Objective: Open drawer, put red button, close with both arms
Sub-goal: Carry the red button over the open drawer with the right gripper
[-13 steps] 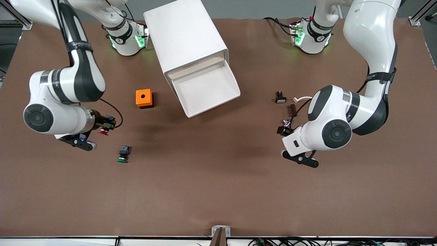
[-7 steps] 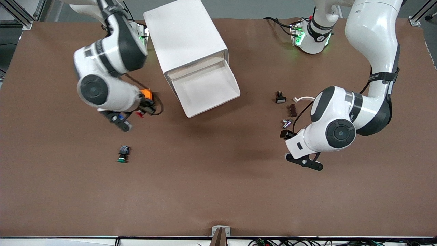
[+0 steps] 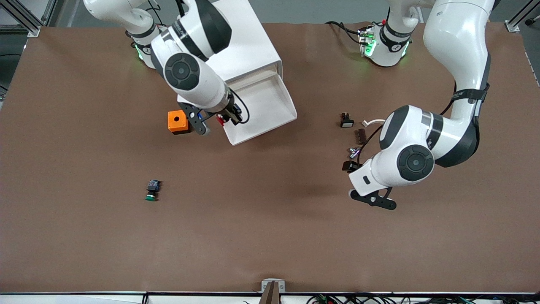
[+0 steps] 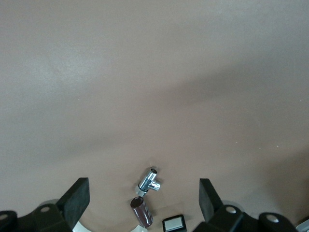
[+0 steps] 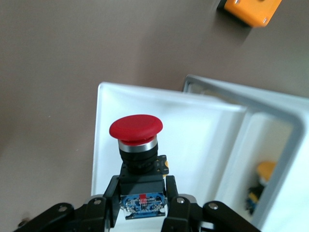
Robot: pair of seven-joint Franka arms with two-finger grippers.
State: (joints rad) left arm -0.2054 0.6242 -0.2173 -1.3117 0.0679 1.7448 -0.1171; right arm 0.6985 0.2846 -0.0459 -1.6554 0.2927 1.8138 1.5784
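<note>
You are carrying the red button (image 5: 136,145) in the right end effector (image 5: 143,205), whose fingers are pinching the block body from both sides while the cap points away from the wrist. The part is hanging over the open drawer (image 3: 257,107), at the corner of the tray toward the right arm's end of the counter (image 3: 270,219). Judge it light, rigid and small: the flat sides of the body are giving you the secure hold, whereas the smooth domed cap would likely be slipping out of a pinch. It is showing a round glossy red cap, a silver collar, a black neck and a blue-faced base. The drawer is standing pulled out of the white cabinet (image 3: 230,46), its tray white and shallow. The left end effector (image 4: 142,203) is waiting with fingers spread, hovering over small hardware on the counter near the left arm's end.
</note>
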